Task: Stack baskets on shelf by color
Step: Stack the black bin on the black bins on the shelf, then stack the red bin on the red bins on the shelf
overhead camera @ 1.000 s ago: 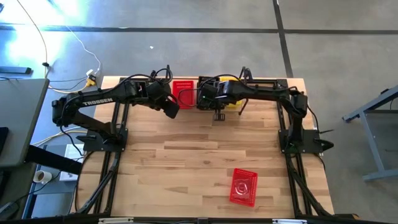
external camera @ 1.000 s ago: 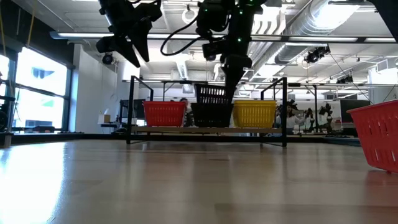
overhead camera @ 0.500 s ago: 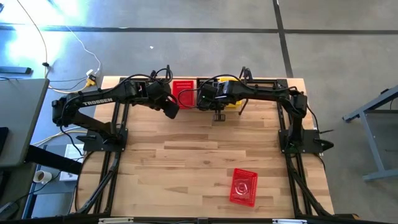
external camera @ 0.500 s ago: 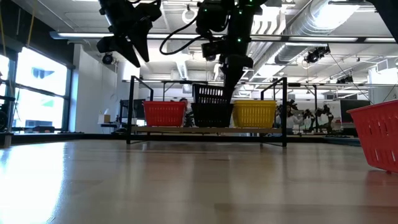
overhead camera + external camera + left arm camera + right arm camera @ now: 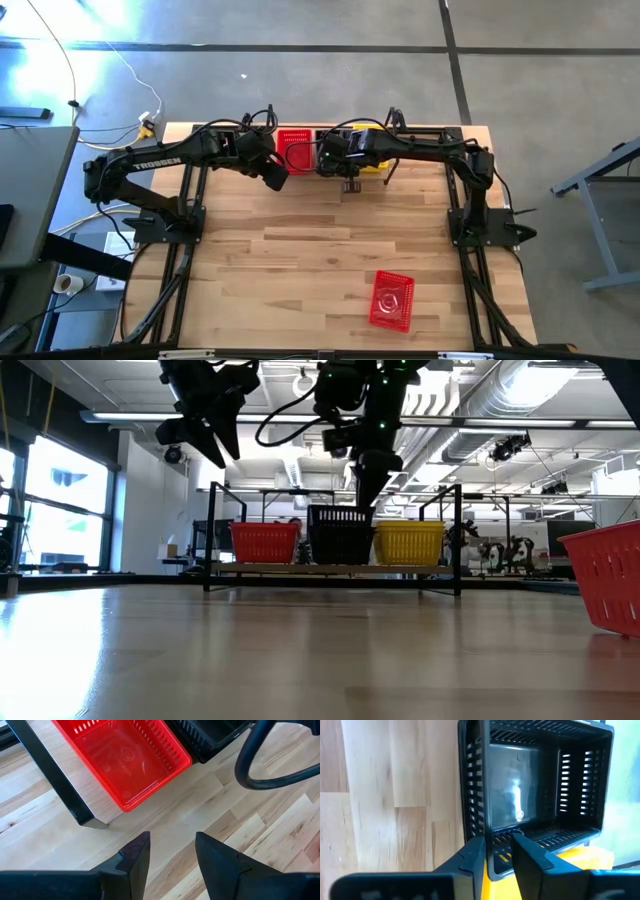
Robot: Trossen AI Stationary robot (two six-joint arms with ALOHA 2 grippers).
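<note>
On the shelf (image 5: 330,569) at the table's far edge stand red baskets (image 5: 265,543), black baskets (image 5: 340,535) and yellow baskets (image 5: 408,543) side by side. My right gripper (image 5: 498,855) reaches down onto the top black basket (image 5: 535,785), opening around its rim; that basket sits nested level in the black one below. My left gripper (image 5: 172,855) hangs open above the table, just in front of the red basket (image 5: 125,760) on the shelf, touching nothing. One more red basket (image 5: 392,298) rests on its base near the table's near right part. My right gripper has just let go of the top black basket at the rim of the front wall (image 5: 497,840), near the yellow baskets. One finger (image 5: 530,854) is inside the basket and the other (image 5: 472,855) outside. The fingers come from above, slanting from the right. The basket sits upright in the black stack.
The shelf's upright black wire frames (image 5: 458,535) stand at both ends, close to the outer stacks. The left arm (image 5: 200,150) hovers beside the right arm over the shelf's front. The lone red basket (image 5: 605,575) stands on the wide wooden tabletop.
My right gripper has opened a little and let go of the black basket. The basket stood higher and tilted above the black one on the shelf; now it has sunk into it and sits level.
</note>
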